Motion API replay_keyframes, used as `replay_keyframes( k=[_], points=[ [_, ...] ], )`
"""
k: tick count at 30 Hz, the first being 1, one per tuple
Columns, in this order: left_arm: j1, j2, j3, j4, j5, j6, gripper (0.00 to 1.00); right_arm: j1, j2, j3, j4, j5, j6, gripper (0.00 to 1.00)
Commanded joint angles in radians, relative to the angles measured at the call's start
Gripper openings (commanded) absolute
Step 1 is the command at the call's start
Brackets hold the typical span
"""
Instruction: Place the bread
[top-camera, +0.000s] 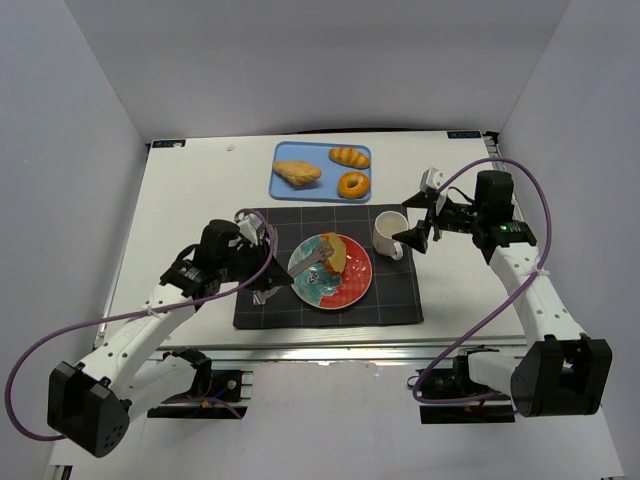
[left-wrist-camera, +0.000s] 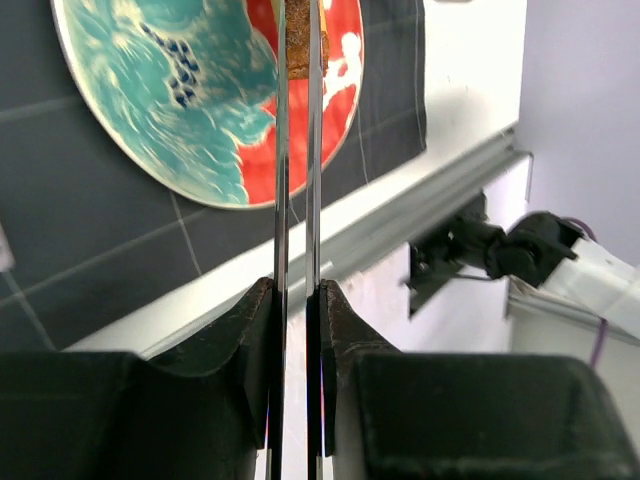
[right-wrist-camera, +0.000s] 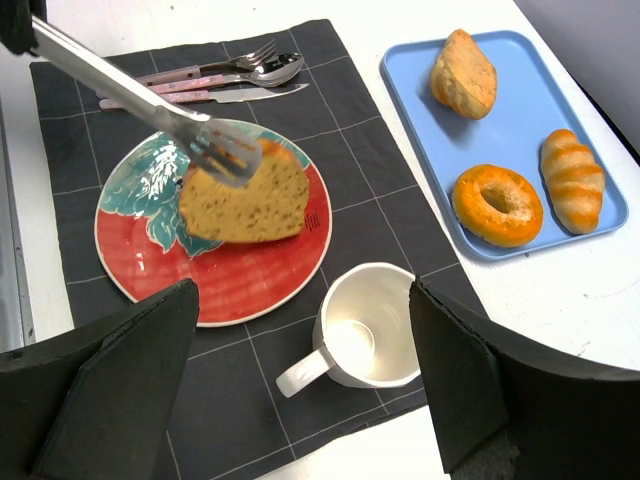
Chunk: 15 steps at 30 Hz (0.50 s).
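A slice of brown bread (right-wrist-camera: 245, 205) lies over the red and teal plate (right-wrist-camera: 230, 280) on the dark placemat (top-camera: 390, 300). Metal tongs (top-camera: 305, 262) reach it from the left, their tips closed on the slice's upper left edge. My left gripper (top-camera: 258, 268) is shut on the tongs' handles (left-wrist-camera: 281, 200), and in the left wrist view the bread (left-wrist-camera: 298, 50) shows between the two blades. My right gripper (top-camera: 415, 235) hangs open above the white mug (right-wrist-camera: 372, 325), holding nothing.
A blue tray (top-camera: 283, 190) at the back holds a roll (top-camera: 297, 173), a croissant (top-camera: 349, 156) and a donut (top-camera: 352, 184). Cutlery (right-wrist-camera: 210, 75) lies on the placemat left of the plate. The mug (top-camera: 389, 233) stands right of the plate. Grey walls close in the sides.
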Motion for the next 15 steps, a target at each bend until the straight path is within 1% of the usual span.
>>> replay_keyframes(
  k=[1, 2, 6, 7, 10, 12, 15],
  points=[
    [-0.004, -0.007, -0.015, 0.102, 0.095, -0.059, 0.25, -0.004, -0.005, 0.031, -0.006, -0.027, 0.002, 0.90],
    [-0.005, 0.009, -0.018, 0.103, 0.098, -0.050, 0.25, -0.005, -0.007, 0.029, -0.006, -0.024, 0.004, 0.89],
    [-0.021, 0.055, 0.003, 0.064, 0.072, 0.000, 0.38, -0.005, -0.010, 0.031, -0.008, -0.022, 0.007, 0.89],
    [-0.021, 0.062, 0.011, 0.038, 0.054, 0.010, 0.45, -0.004, -0.010, 0.031, -0.008, -0.019, 0.007, 0.90],
    [-0.021, 0.072, 0.040, -0.024, 0.008, 0.049, 0.58, -0.005, -0.012, 0.031, -0.011, -0.016, 0.004, 0.89],
    [-0.021, 0.072, 0.052, -0.044, -0.011, 0.069, 0.60, -0.005, -0.012, 0.029, -0.011, -0.014, 0.001, 0.89],
    [-0.021, 0.071, 0.063, -0.074, -0.049, 0.079, 0.61, -0.005, -0.004, 0.029, -0.011, -0.019, 0.002, 0.89]
  ],
)
